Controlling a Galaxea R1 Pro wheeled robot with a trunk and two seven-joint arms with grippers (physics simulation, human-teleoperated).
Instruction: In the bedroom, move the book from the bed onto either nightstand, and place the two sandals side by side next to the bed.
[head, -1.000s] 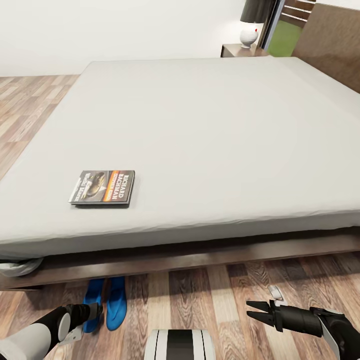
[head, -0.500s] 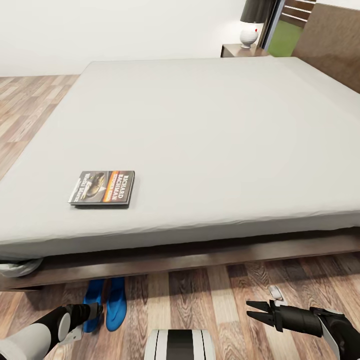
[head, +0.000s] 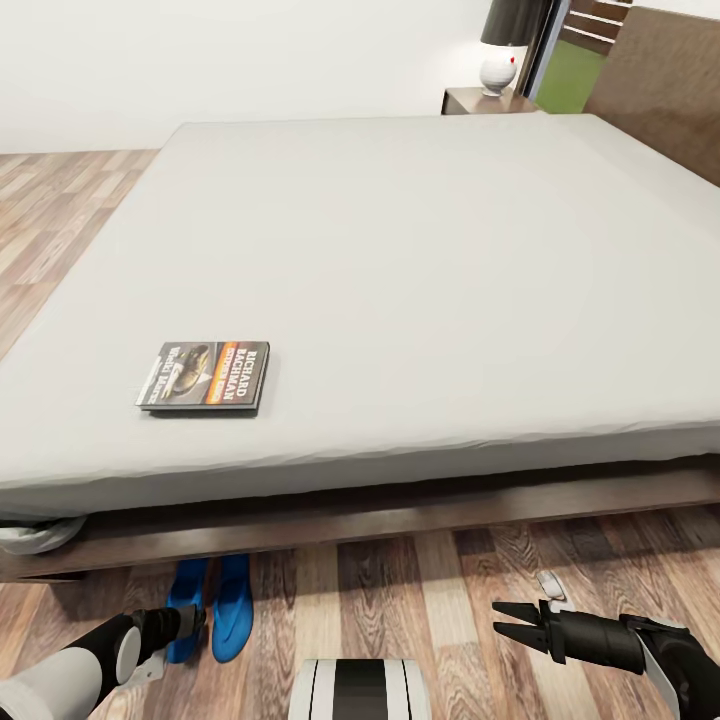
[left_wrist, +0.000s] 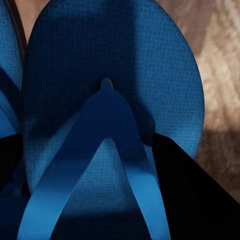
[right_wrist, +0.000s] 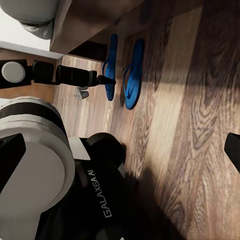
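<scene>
The book (head: 205, 376) lies flat near the front left edge of the bed (head: 400, 250). On the wood floor beside the bed frame, two blue sandals (head: 232, 605) (head: 185, 598) lie side by side, also seen as sandals (right_wrist: 132, 75) (right_wrist: 110, 65) in the right wrist view. My left gripper (head: 190, 622) is low over the left sandal (left_wrist: 110, 115), open, with its dark fingers (left_wrist: 185, 195) on either side of it. My right gripper (head: 512, 620) hovers open above bare floor to the right. A nightstand (head: 480, 100) stands at the bed's far corner.
A white lamp (head: 497, 70) with a dark shade sits on the nightstand, next to the headboard (head: 660, 80) and window (head: 575, 70). My own base (head: 360, 690) is at the bottom centre. A grey bundle (head: 40, 533) hangs at the bed's left corner.
My left arm has stayed still over the sandals. The sandals, the book and the right arm have not moved.
</scene>
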